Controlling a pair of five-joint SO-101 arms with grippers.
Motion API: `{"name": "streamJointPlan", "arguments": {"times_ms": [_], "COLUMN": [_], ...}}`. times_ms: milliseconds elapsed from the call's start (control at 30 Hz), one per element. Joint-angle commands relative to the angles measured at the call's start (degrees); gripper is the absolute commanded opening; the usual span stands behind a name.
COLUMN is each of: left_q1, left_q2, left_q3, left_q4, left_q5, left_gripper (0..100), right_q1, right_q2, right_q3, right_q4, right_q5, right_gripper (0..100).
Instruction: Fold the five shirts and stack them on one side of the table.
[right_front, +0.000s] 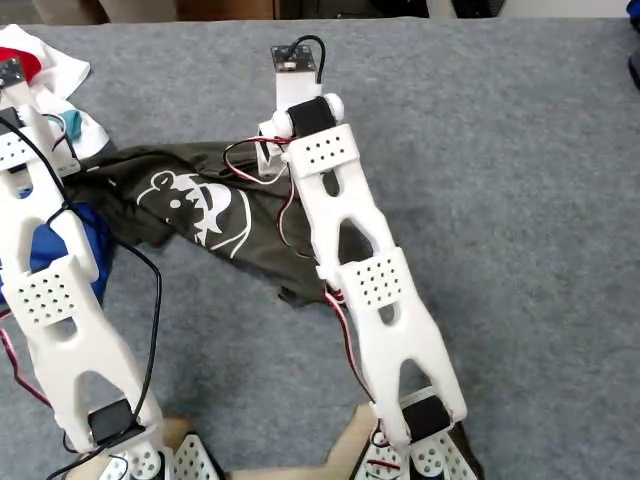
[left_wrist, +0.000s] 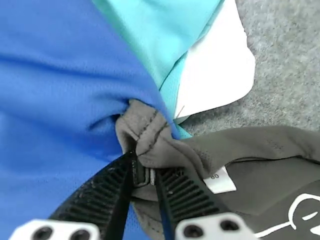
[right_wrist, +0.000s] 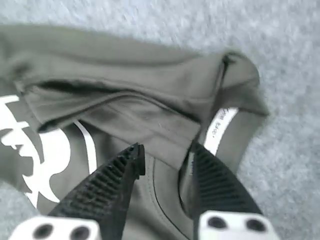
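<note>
At the table's nine to ten o'clock edge, in the high view, lies a heap of shirts: a white shirt with a red patch (right_front: 40, 62) farthest back, a turquoise shirt (left_wrist: 160, 35) and a plain white shirt (left_wrist: 215, 75) beneath the wrist, and a blue shirt (right_front: 92, 245) nearest the arm bases. The left arm (right_front: 45, 290) stretches over this heap toward eleven o'clock. Its wrist view shows the left gripper (left_wrist: 143, 175) clenched on a bunched fold of the dark olive shirt (right_front: 200, 215), with the ribbed fingers pressed together on the cloth and the blue fabric right behind the pinch. A small white size tag (left_wrist: 220, 182) sits on the olive cloth just beside the fingers. The olive shirt spreads crumpled from the heap toward the table's centre. Its white cartoon print (right_front: 195, 205) faces up and one corner trails toward six o'clock. The right arm (right_front: 365, 270) crosses the shirt's three o'clock edge, reaching from the near edge toward twelve o'clock. The right gripper (right_wrist: 167, 155) is released. Its two black fingers are spread apart just above a folded edge of the olive shirt, where a long white label (right_wrist: 218, 130) lies inside the fold. From there toward three o'clock is the grey felt table (right_front: 530, 200).
</note>
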Motion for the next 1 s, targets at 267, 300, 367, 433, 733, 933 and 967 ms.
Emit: {"name": "streamJointPlan", "arguments": {"times_ms": [267,300,367,433,733,933,967], "left_q1": [-0.2,-0.2,-0.2,-0.1,-0.2,-0.2,-0.2], "left_q2": [-1.0,-1.0,-0.9,-0.9,-0.8,-0.8,-0.8], "left_q3": [-0.9,-0.9,-0.9,-0.9,-0.9,-0.9,-0.9], "left_q4": [-0.6,-0.6,-0.6,-0.6,-1.0,-1.0,-1.0], "left_q5": [0.2,0.2,0.2,0.2,0.2,0.3,0.3], "left_gripper": [2,2,2,2,2,2,2], "right_q1": [0.9,0.9,0.7,0.7,1.6,2.7,2.8], "right_q2": [1.9,1.8,1.7,2.1,2.2,2.2,2.2], "right_q3": [-0.3,-0.3,-0.8,-2.6,-3.1,-3.0,-3.0], "right_q4": [-2.8,-2.0,0.0,2.1,1.8,0.0,-0.3], "right_q5": [-0.5,-0.5,-0.2,-0.2,-0.5,-0.5,-0.5], "right_gripper": [11.3,11.4,11.5,11.5,11.5,11.6,11.6]}}
